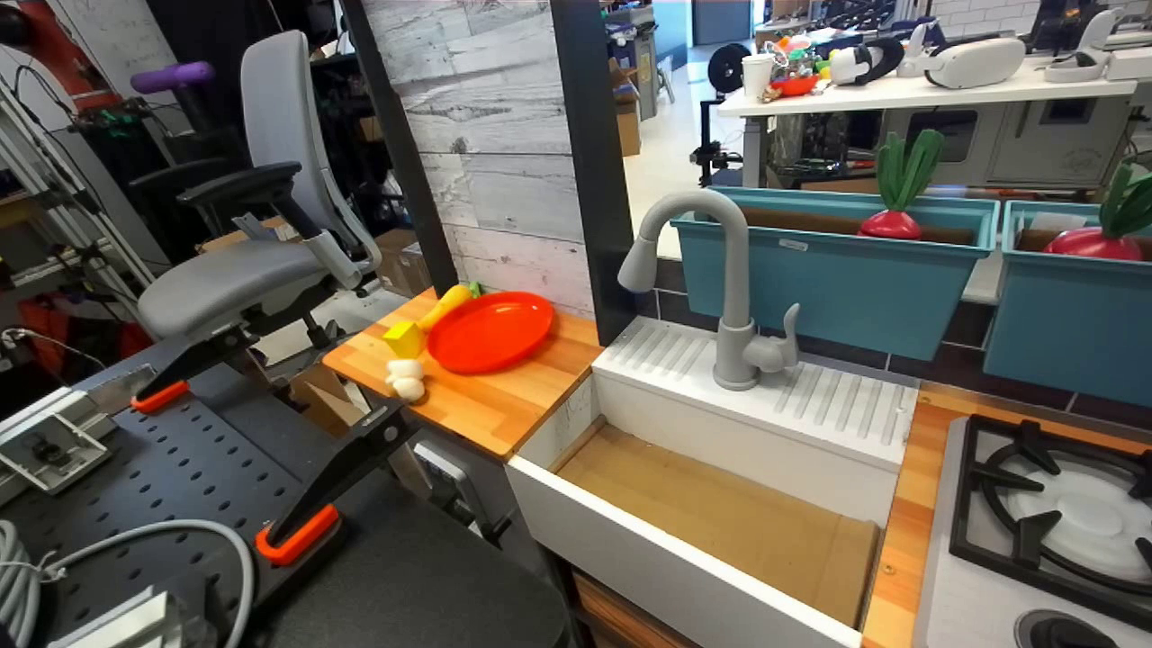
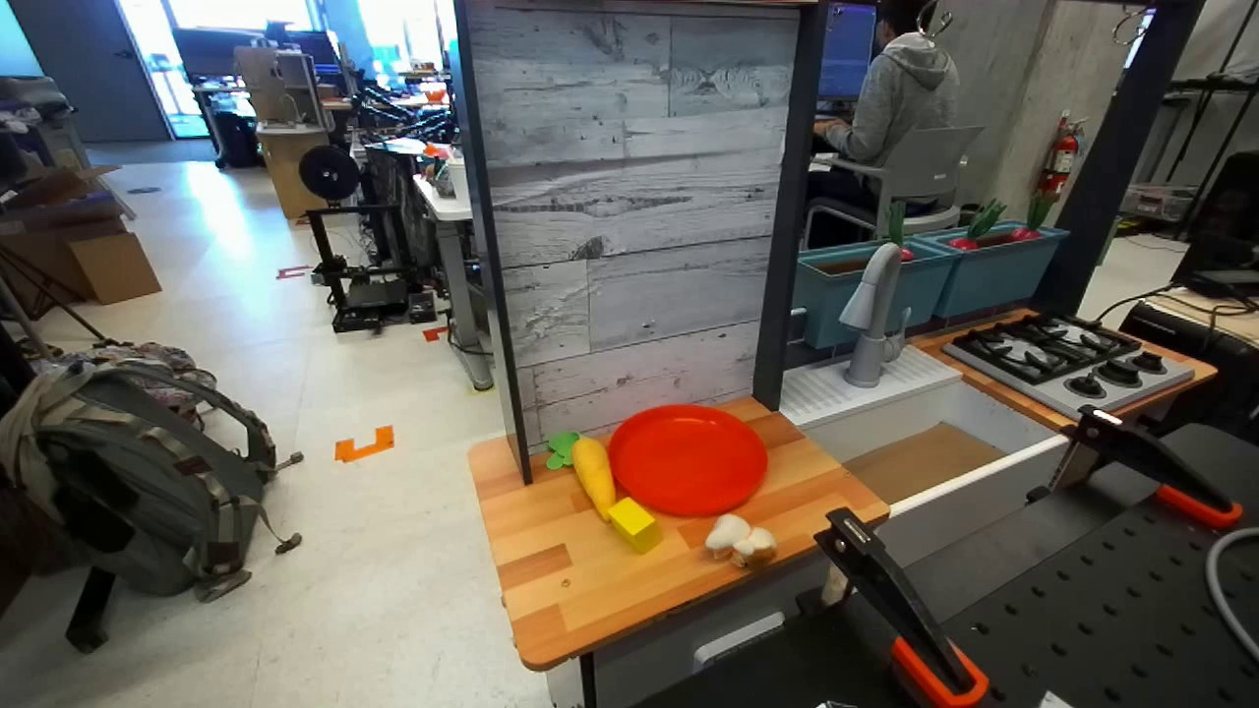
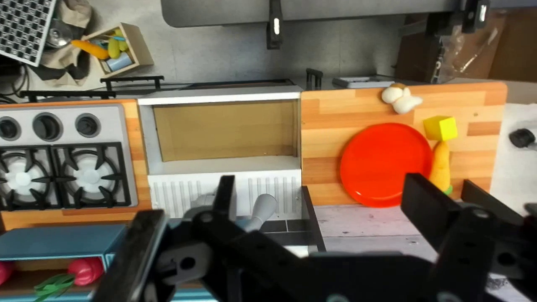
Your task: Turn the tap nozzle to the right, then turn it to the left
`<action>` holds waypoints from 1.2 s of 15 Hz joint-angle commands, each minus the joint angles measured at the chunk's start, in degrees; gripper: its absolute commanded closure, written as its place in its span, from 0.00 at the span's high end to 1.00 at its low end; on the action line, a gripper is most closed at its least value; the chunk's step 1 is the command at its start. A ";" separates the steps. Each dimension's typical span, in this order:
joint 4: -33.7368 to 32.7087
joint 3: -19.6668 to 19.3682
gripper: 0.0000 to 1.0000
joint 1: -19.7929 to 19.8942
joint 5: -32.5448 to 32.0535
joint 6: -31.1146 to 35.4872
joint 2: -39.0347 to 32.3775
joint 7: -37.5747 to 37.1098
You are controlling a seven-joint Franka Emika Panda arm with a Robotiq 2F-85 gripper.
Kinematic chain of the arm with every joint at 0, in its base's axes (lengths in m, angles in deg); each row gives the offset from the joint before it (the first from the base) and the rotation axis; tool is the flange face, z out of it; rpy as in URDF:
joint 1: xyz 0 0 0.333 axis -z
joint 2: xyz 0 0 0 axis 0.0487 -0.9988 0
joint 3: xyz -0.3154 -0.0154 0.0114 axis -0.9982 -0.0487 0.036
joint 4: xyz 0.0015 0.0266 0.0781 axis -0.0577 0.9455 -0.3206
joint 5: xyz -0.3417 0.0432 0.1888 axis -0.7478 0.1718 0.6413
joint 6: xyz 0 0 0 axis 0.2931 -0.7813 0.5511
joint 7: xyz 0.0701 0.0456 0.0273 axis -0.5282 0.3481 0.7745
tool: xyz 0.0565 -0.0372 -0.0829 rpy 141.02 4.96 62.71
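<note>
Pincer [image 3: 321, 188] stood released, jaws wide, nothing held — faucet spout [image 3: 265, 206] lay below its tips, well apart — so lowering alongside, then pressing the spout's end gently sideways, seemed the soundest start.

The tap nozzle [image 1: 736, 252] is grey; the plate [image 2: 688, 460] red; the cube [image 2: 634, 524] yellow; the gripper [image 3: 319, 188] black; the counter [image 2: 551, 610] patched in orange-brown; the wall panel [image 2: 639, 216] streaked white and grey.
</note>
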 commanded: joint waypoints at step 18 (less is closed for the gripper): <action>-23.50 -0.29 1.00 7.37 22.31 19.12 -42.07 -11.92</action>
